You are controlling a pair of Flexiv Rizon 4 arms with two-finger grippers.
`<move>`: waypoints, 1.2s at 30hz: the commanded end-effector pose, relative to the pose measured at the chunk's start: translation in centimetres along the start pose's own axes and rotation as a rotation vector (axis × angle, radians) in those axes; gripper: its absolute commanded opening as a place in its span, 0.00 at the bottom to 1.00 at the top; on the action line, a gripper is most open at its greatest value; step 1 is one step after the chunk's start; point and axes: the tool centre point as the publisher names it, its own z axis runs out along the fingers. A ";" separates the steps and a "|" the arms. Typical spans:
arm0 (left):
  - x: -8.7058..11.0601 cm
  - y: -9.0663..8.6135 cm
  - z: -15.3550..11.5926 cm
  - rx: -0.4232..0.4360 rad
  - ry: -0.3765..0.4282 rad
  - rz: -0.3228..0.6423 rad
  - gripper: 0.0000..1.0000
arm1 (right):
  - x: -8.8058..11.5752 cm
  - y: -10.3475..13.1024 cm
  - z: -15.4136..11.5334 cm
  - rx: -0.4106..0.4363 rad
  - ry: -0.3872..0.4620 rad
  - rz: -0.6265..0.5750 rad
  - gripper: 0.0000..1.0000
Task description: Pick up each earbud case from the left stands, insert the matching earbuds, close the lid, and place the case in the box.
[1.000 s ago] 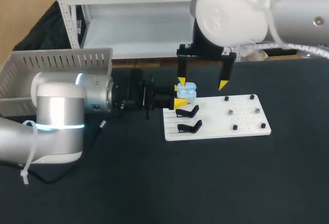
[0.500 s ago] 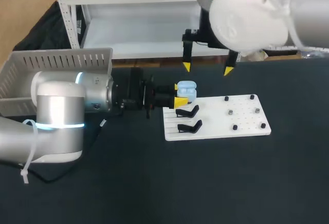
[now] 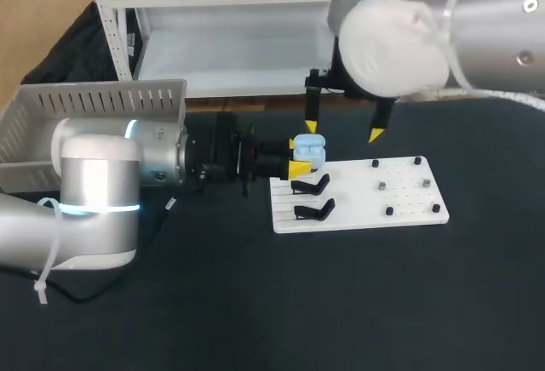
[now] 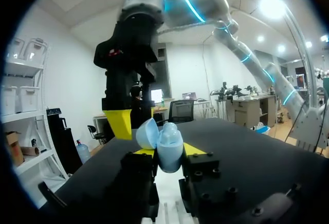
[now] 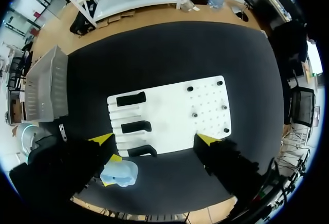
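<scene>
Black table (image 3: 255, 303), white board (image 3: 409, 205) near middle. Black stands (image 3: 311, 185) on board's left part, small pegs (image 3: 381, 185) on its right part. Grey slatted box (image 3: 51, 107) at table's far left. My left gripper (image 3: 300, 157) lies level at board's rear left corner, yellow tips clamped on pale blue earbud case (image 3: 309, 150), lid hinged open, case upright. My right gripper (image 3: 342, 130) hangs above board, just behind case, fingers spread wide apart, touching nothing.

Left arm (image 3: 94, 192), lower left: silver rounded housing, cyan light ring (image 3: 85, 212), white cable tie (image 3: 47, 269). Right arm (image 3: 409, 31), upper right: pale bulbous joint. Left claw (image 3: 299, 156), right claw (image 3: 342, 130): black, yellow-tipped.
</scene>
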 end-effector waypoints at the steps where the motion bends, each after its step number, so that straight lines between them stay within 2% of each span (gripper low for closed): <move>1: 0.0 0.0 0.0 -0.002 0.000 0.000 0.00 | 0.7 0.0 -0.5 -0.001 0.021 -0.004 1.00; 8: 0.0 0.0 0.0 -0.002 0.000 0.000 0.00 | 3.0 -0.2 -0.6 -0.019 0.042 -0.004 1.00; 13: 0.0 0.0 0.0 -0.002 0.000 0.000 0.00 | 2.7 -0.4 -2.2 -0.028 -0.019 -0.001 1.00; 15: 0.0 0.0 0.0 -0.002 0.000 0.000 0.00 | 2.6 -0.3 -2.6 -0.040 -0.011 -0.005 1.00; 18: 0.0 0.0 0.0 -0.002 0.000 0.000 0.00 | 2.7 -0.1 -1.8 -0.006 0.004 -0.022 1.00; 21: 0.0 0.0 0.0 -0.002 0.000 0.000 0.00 | 2.5 -0.1 -1.5 -0.021 -0.013 -0.015 1.00; 27: 0.0 0.0 0.0 -0.002 0.000 0.000 0.00 | 1.5 0.2 -3.8 -0.040 -0.111 -0.018 1.00; 31: 0.0 0.0 0.0 -0.002 0.000 0.000 0.00 | 0.5 0.5 -4.8 -0.034 -0.145 -0.024 1.00; 36: 0.0 0.0 0.0 -0.002 0.000 0.000 0.00 | -0.9 0.3 -3.6 -0.019 -0.136 -0.022 1.00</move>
